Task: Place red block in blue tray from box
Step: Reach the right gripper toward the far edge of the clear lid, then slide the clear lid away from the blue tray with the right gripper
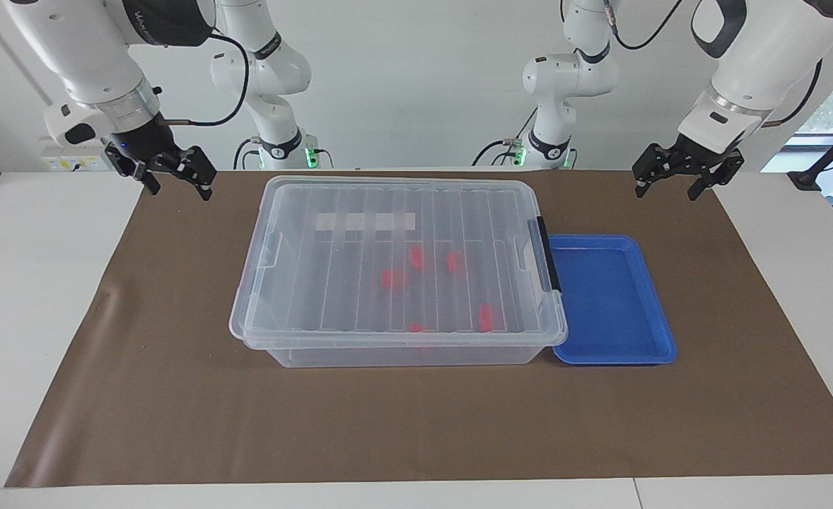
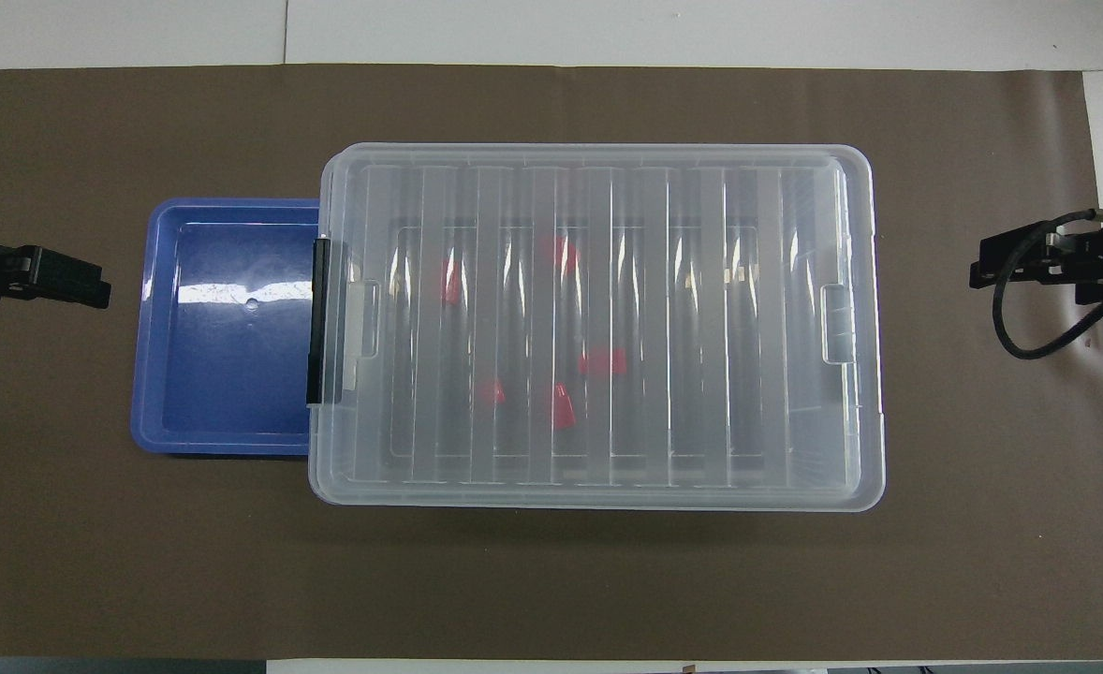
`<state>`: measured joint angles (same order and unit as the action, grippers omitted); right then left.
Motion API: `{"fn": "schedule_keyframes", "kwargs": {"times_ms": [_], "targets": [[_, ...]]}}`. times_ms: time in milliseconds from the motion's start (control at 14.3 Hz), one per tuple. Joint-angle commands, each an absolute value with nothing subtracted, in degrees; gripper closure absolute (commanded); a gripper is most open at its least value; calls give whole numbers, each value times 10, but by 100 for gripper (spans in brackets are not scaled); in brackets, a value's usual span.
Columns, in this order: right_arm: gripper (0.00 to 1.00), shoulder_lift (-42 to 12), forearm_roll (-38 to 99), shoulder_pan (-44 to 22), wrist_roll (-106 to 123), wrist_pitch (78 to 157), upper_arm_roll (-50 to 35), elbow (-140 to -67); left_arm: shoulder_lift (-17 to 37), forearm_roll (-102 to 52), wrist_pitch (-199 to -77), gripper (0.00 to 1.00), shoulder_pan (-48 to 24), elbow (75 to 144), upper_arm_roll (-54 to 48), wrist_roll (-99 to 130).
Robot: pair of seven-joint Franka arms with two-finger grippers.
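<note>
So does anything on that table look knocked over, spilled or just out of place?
Nothing stands out. The box sits flat with its lid on, the red blocks lying scattered inside it. The blue tray sits snug beside it, level and holding nothing. The left gripper and right gripper hang open over the mat.
</note>
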<state>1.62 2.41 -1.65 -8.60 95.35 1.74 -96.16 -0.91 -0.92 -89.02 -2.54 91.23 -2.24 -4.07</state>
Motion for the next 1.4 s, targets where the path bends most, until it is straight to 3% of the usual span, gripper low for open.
{"fn": "schedule_keyframes", "kwargs": {"times_ms": [0,280,489,1328], "targets": [[0,26,36,-37,-82,1018,15,-1020,-26,-2,-897,0,-21,932,-25,-42],[0,-11,35,-69,-117,1075,15,-1037,-26,-2,-897,0,-21,932,-25,-42],[0,-2,35,-65,-110,1120,15,-1101,-26,-2,-896,0,-21,932,-25,-42],[0,16,34,-32,-53,1165,15,-1172,-26,-2,-896,0,-21,932,-25,-42]]}}
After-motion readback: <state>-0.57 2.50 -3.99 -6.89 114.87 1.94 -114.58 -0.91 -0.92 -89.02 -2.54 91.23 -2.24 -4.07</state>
